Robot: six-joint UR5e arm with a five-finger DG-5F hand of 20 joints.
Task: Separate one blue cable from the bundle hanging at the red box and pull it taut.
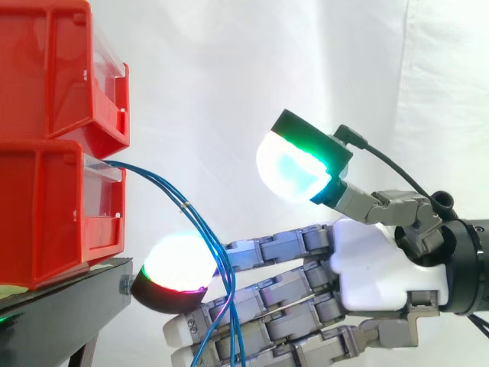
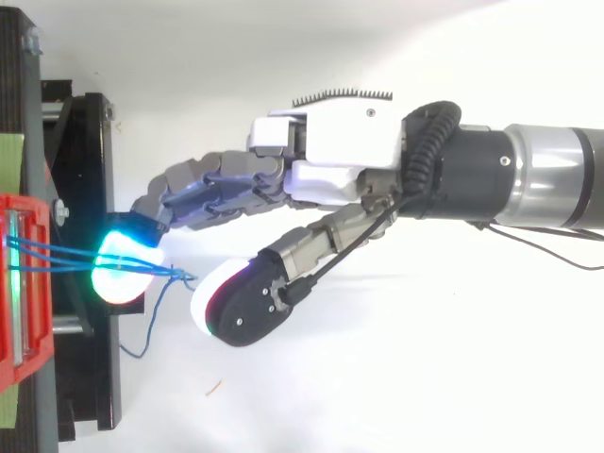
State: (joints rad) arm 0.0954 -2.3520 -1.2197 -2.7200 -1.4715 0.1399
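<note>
A bundle of thin blue cables [image 1: 186,206] leaves the lower red bin [image 1: 46,214], arcs down to the right and hangs across my fingers. My hand [image 1: 374,264] reaches in from the right with its fingers straight and stacked, pointing at the bin. One glowing fingertip [image 1: 176,269] lies just under the cables, close to the stand's edge. The thumb [image 1: 294,168] stands raised well above the cables, apart from them. In the top view the cables [image 2: 57,255] run from the bin over the glowing fingertip [image 2: 127,269], and one strand loops down beside the thumb [image 2: 236,302]. Nothing is pinched.
A second red bin [image 1: 53,69] sits on top of the lower one. Both rest on a black stand [image 1: 53,313], whose frame [image 2: 90,189] lies just left of my fingertips. A white curtain hangs behind.
</note>
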